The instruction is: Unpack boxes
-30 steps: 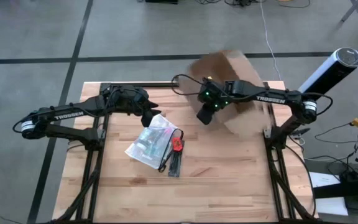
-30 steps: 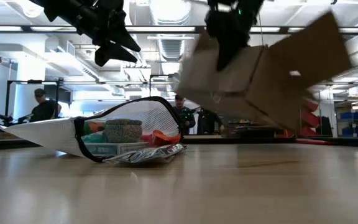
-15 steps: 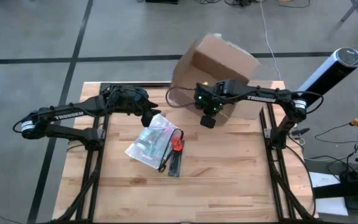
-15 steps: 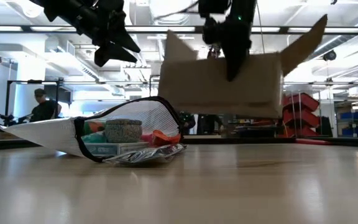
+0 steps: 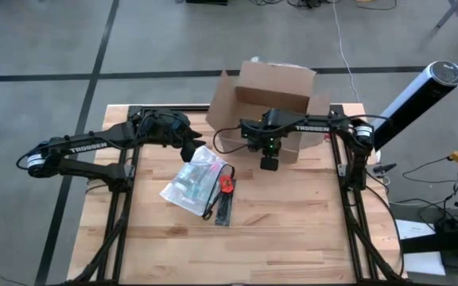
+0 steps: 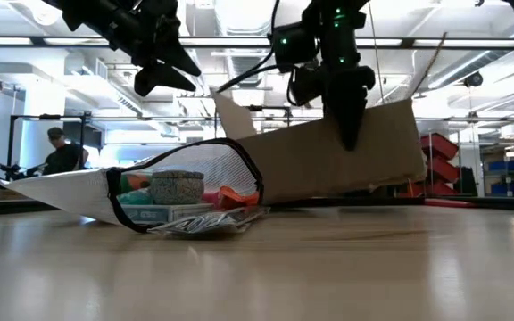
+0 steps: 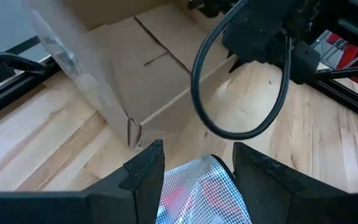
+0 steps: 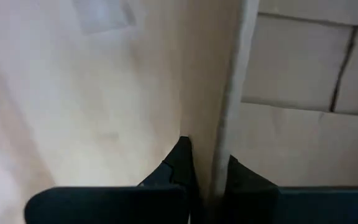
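Note:
The brown cardboard box (image 5: 275,83) hangs open side up at the table's far middle, flaps spread, tilted in the low view (image 6: 328,165). My right gripper (image 5: 268,156) points down over the box's near wall and is shut on it. My left gripper (image 5: 189,148) stands open, high above the mesh-fronted zip pouch (image 5: 191,183), touching nothing; in its wrist view the pouch (image 7: 194,190) shows between the fingers. The pouch lies flat on the table. My right gripper pinches the box's near wall at its top edge (image 8: 230,99), one finger (image 8: 180,163) outside and one inside. The fingers come from above, pointing down (image 6: 351,134). The box hangs tilted below them, its left end low near the table; whether it rests there I cannot tell.
A red-labelled plastic packet of thin black strips lies beside the pouch. Black frame rails (image 5: 347,199) run along both table sides. Bare wood (image 5: 293,230) stretches toward the near edge. A person (image 6: 59,152) stands in the room behind.
My right gripper has come down and tipped until it points straight down, shifting a little toward the table's near edge. The box has swung with it from a raised, slanted pose to open side up, and has sunk close to the table.

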